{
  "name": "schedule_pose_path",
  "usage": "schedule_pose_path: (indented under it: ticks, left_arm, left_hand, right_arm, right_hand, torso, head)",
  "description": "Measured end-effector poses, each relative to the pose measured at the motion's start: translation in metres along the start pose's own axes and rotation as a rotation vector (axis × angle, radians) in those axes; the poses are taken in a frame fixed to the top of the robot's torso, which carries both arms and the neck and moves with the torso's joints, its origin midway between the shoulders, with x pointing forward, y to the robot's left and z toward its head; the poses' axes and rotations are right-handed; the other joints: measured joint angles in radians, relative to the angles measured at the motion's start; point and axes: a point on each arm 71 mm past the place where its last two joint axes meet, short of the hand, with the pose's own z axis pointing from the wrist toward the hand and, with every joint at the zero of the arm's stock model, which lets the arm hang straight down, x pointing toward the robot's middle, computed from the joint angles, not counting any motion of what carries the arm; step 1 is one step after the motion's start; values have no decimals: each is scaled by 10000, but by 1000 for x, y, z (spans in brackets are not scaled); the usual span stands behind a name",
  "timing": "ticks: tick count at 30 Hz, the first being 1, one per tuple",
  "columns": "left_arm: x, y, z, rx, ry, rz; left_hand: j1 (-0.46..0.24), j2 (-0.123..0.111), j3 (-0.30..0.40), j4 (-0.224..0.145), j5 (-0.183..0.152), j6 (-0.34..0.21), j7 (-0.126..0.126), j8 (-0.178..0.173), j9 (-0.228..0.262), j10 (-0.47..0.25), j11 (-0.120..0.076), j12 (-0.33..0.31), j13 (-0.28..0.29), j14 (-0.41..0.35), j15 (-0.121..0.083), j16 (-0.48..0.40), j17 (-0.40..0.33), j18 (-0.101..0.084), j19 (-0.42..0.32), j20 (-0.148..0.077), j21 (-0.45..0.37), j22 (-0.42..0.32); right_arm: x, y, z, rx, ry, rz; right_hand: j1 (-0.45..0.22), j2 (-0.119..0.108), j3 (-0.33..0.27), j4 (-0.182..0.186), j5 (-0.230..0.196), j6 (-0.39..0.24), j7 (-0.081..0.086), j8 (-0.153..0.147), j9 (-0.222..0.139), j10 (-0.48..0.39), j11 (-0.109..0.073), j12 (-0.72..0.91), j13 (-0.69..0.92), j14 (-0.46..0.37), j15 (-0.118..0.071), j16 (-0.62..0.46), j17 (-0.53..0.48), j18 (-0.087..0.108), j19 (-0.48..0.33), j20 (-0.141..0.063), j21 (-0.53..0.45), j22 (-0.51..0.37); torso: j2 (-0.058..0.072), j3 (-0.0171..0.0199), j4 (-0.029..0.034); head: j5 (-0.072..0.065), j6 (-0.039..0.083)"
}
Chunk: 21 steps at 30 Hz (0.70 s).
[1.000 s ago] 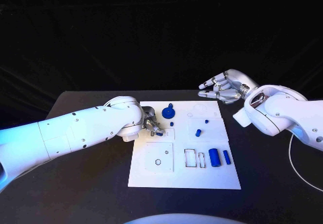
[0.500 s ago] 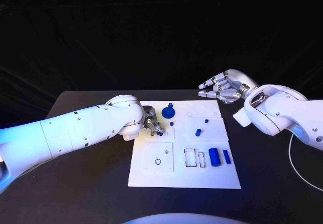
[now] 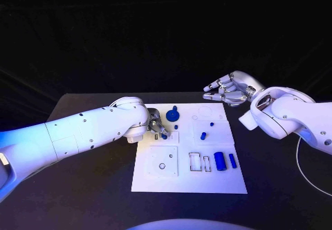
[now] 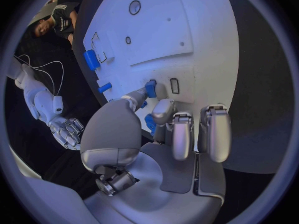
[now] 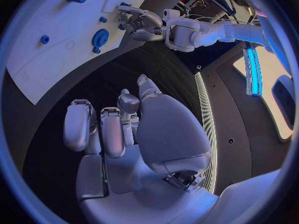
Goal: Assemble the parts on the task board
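Note:
The white task board (image 3: pixel 207 182) lies mid-table. My left hand (image 3: pixel 156 128) rests over its left side and pinches a small blue part (image 3: pixel 164 136) between thumb and finger; in the left wrist view that part (image 4: pixel 151 88) sits beside a small rectangular slot (image 4: pixel 175 85). A blue gear (image 3: pixel 172 115) stands just beyond the hand. A blue cylinder (image 3: pixel 220 161) and a thin blue bar (image 3: pixel 232 161) lie at the board's right. My right hand (image 3: pixel 228 89) hovers past the board's far edge, fingers curled in, holding nothing.
Small blue pegs (image 3: pixel 203 136) (image 3: pixel 211 124) (image 3: pixel 175 127) stand mid-board. Empty rectangular slots (image 3: pixel 200 162) lie left of the cylinder, and a round hole (image 3: pixel 162 166) sits in the near-left plate. Bare black table (image 3: pixel 83 191) surrounds the board.
The left arm has shifted very slightly while its hand stays at the same spot on the board. The right hand has not moved.

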Motion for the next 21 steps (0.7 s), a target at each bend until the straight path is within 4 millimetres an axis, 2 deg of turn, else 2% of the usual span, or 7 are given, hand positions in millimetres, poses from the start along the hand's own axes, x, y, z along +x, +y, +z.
schedule_pose_path:
  ticks: [7,16,21]
  left_arm:
    - [0,0,1,-38,4,37]
    - [-1,-1,1,-58,-6,96]
    - [-1,0,1,-62,-11,116]
  left_hand:
    - [-132,99,-369,203,0,10,36,-20,7,32,-32,54,33,35,-35,0,-1,-1,0,0,0,0]
    - [-235,76,-1040,393,0,113,31,-22,63,107,-37,104,85,-2,-72,0,8,-2,-1,1,0,-1]
    - [-429,-14,-1685,596,-80,161,-16,-4,109,139,-68,104,106,-2,-71,0,7,0,36,-35,0,-1]
  right_arm:
    - [0,0,0,4,7,16]
    - [0,0,0,15,9,27]
    - [0,0,0,22,7,31]
  right_hand:
    - [-90,90,-99,99,57,0,0,0,0,0,0,0,-30,0,0,-53,-1,1,-37,-37,-49,-82]
    - [-140,137,-221,221,175,0,0,0,0,-20,20,0,-73,0,0,-108,-2,0,-72,-1,-89,-130]
    - [-301,142,-359,304,175,0,0,0,0,-37,37,0,-91,0,0,-148,-3,0,-72,-1,-88,-142]
  torso:
    - [1,-3,4]
    - [1,-7,3]
    - [4,-7,5]
  head:
    - [-9,12]
    - [-18,6]
    - [-23,6]
